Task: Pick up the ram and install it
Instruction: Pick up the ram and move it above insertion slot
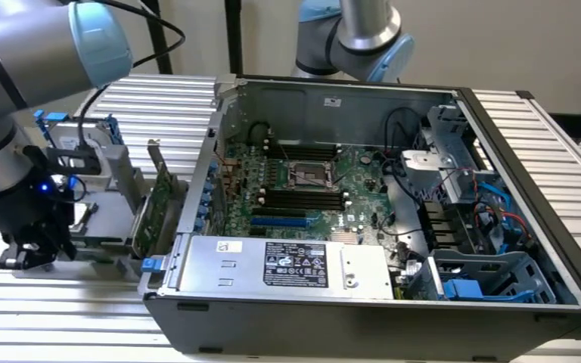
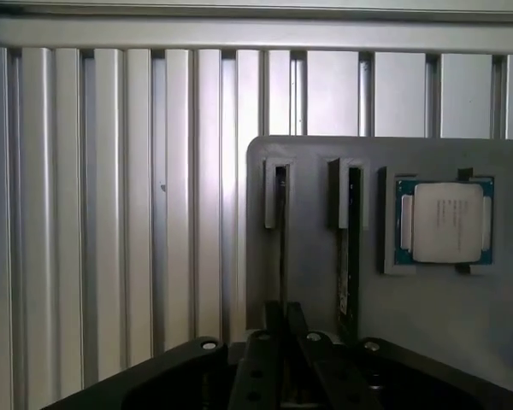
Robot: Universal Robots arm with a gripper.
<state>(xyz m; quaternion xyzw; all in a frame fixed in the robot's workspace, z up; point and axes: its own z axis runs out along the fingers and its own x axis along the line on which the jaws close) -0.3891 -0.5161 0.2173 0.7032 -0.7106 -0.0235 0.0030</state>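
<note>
1. Computer case (image 1: 371,327): lies open on the table (image 1: 69,321), well apart from the gripper (image 2: 285,326).
2. Holder plate (image 2: 312,282): the ram (image 2: 280,231) stands edge-on in the slot nearest the plate's edge, farthest from the processor (image 2: 446,222).
3. Gripper: sits directly over the ram; it is closed or closing.
4. Risk: an off-centre hold likely tilts the ram, jamming it in its slot.

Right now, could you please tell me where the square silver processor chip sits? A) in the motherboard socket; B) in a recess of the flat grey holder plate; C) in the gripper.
B: the wrist view shows the square silver processor chip lying in a recess of the flat grey holder plate, beside its slots.
</note>
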